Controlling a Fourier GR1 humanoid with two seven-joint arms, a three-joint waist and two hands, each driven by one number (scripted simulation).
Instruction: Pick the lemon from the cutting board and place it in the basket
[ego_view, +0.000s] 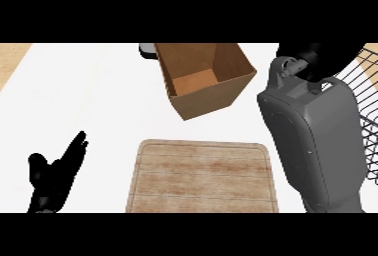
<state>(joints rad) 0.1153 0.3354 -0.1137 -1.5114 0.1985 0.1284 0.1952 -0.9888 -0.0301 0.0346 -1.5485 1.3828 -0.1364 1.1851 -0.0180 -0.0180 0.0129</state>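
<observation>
Grey forearm, black hands

The right forearm is a smooth grey shell with a raised panel outline and a rounded wrist joint, ending in a glossy black right hand. The left hand is black too, with slim tapering fingers.

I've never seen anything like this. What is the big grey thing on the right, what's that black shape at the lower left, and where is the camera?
The camera sits in a humanoid robot's head, looking steeply down at a white counter. The big grey thing is the robot's right forearm, stretched out toward a wire basket at the right edge. Its black right hand is at the far end, above the basket; I cannot tell whether it holds anything. The black shape at the lower left is the left hand, resting open with fingers pointing up. On the counter lie a wooden cutting board, with nothing on it, and behind it an open cardboard box. No lemon is visible anywhere.
</observation>
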